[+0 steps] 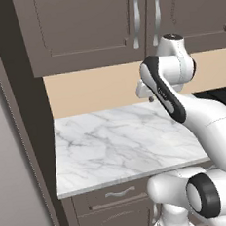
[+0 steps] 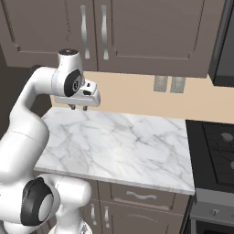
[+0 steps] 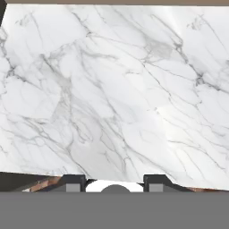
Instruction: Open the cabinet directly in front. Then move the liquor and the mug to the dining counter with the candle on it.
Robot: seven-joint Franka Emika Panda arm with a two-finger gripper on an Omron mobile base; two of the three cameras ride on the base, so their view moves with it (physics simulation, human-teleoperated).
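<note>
Overhead, cabinet (image 2: 137, 32) doors shut, contents hidden.

The desk (image 1: 118, 144) has a smooth white stone top with grey lines, a bit shiny. The cabinet (image 1: 77, 25) doors look like dull, dark painted wood. Its handles (image 1: 136, 18) are shiny silver metal. The wall (image 2: 137, 98) is flat, dull beige.
</note>
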